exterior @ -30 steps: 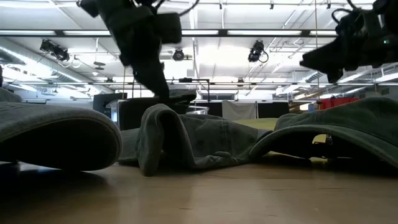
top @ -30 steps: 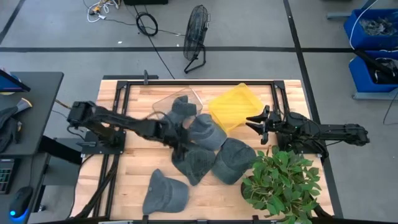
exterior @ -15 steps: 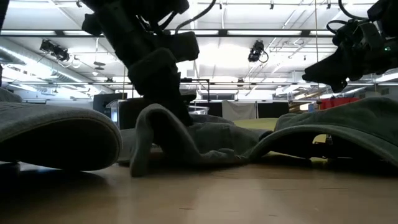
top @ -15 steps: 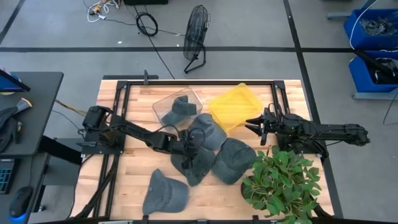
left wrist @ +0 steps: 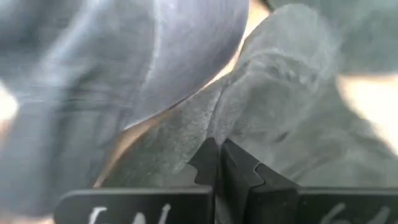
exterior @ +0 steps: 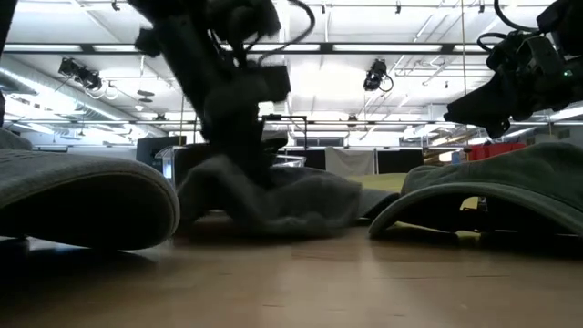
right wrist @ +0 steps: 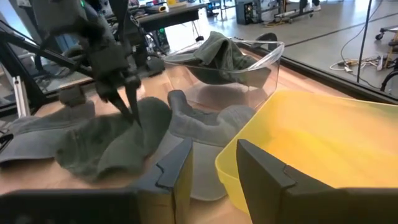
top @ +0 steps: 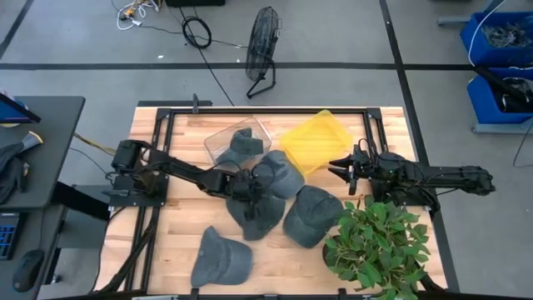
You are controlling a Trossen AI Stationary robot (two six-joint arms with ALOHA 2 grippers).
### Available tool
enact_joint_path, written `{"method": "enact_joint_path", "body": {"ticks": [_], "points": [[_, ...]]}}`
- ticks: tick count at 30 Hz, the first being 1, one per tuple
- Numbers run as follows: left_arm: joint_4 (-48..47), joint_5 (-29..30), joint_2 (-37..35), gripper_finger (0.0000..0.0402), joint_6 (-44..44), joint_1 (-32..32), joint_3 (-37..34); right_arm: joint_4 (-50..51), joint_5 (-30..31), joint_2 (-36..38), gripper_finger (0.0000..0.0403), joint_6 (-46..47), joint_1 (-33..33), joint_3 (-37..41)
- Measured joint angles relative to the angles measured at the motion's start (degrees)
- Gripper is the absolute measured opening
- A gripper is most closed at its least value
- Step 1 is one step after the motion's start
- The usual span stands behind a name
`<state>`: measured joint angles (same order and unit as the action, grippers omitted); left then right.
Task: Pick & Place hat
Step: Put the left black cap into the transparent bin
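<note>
Several grey-green hats lie on the wooden table. One hat point(top: 256, 215) rests flat mid-table, and my left gripper point(top: 243, 193) stands over its far left part, shut on its cloth point(left wrist: 273, 106). Another hat point(top: 241, 143) sits in a clear bin point(top: 218, 142). Others lie at the centre point(top: 281, 173), the right point(top: 312, 215) and the near edge point(top: 221, 257). My right gripper point(top: 340, 164) hovers open beside the yellow bin point(top: 312, 143), touching nothing. My left gripper pinches a ridge of the hat's top cloth point(left wrist: 217, 134) between its two closed fingertips point(left wrist: 239, 168). The fingers come from above, slanting down from the table's left point(right wrist: 132, 115). The rest of the hat point(exterior: 273, 196) lies on the table.
A potted plant point(top: 379, 246) stands at the near right corner. The yellow bin and the clear bin sit side by side at the far middle. Black frame rails point(top: 166, 125) run along the far and left sides.
My left gripper has come down onto the mid-table hat and shut on its cloth. The hat's raised fold, seen in the low view, has sunk and the hat has shifted a little toward the table's left.
</note>
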<state>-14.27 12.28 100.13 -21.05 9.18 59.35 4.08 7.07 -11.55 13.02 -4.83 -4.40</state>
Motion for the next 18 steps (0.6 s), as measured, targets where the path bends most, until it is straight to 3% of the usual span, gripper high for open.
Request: {"method": "enact_joint_path", "body": {"ticks": [5, 10, 14, 18], "points": [[-11.25, 3.54, -9.50, 0.0008, -3.94, 1.70, 5.63, 0.21, 0.02, 0.00, 0.0130, 0.00, -0.01, 0.00], [-20.99, 16.86, -18.59, 0.0009, -4.96, 1.47, 12.08, 0.21, 0.02, 0.00, 0.0130, 0.00, -0.01, 0.00], [-22.54, 29.18, -22.27, 0.0011, -6.35, -2.85, 13.18, 0.21, 0.02, 0.00, 0.0130, -0.01, 0.01, 0.00], [-22.20, 33.11, -22.88, 0.0014, -10.72, -10.51, 12.67, 0.23, 0.06, 0.00, 0.0130, 0.00, -0.01, 0.00]]}}
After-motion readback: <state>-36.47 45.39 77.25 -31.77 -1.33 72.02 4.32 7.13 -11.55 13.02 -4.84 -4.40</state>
